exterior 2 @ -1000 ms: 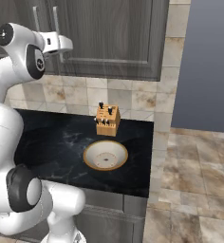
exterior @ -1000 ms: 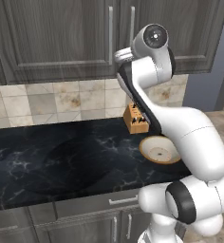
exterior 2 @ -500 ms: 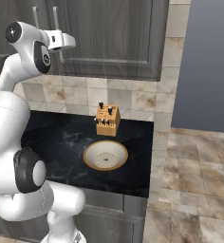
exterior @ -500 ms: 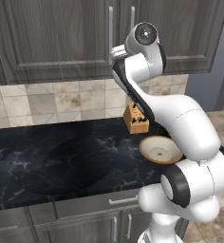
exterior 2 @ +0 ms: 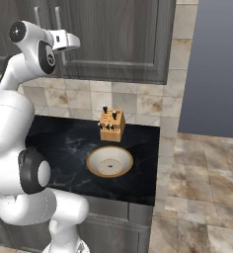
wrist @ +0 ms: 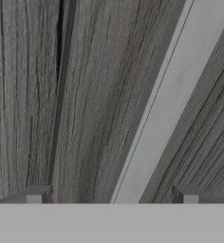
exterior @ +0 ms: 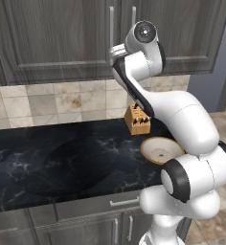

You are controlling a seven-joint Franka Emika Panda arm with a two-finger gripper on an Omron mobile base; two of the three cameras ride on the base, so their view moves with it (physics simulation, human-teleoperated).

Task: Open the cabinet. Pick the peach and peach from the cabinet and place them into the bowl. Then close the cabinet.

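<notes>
got the tool (wrist: 111, 197) spread wide, gripping nothing, right up at the cabinet (exterior: 52, 38) with a silver bar handle (wrist: 166, 118) running between its 2 fingertips (wrist: 35, 194). both doors look shut. bowl (exterior 2: 109, 161) sits on the dark counter (exterior 2: 64, 143) just in front of the knife block (exterior 2: 112, 125).
</notes>
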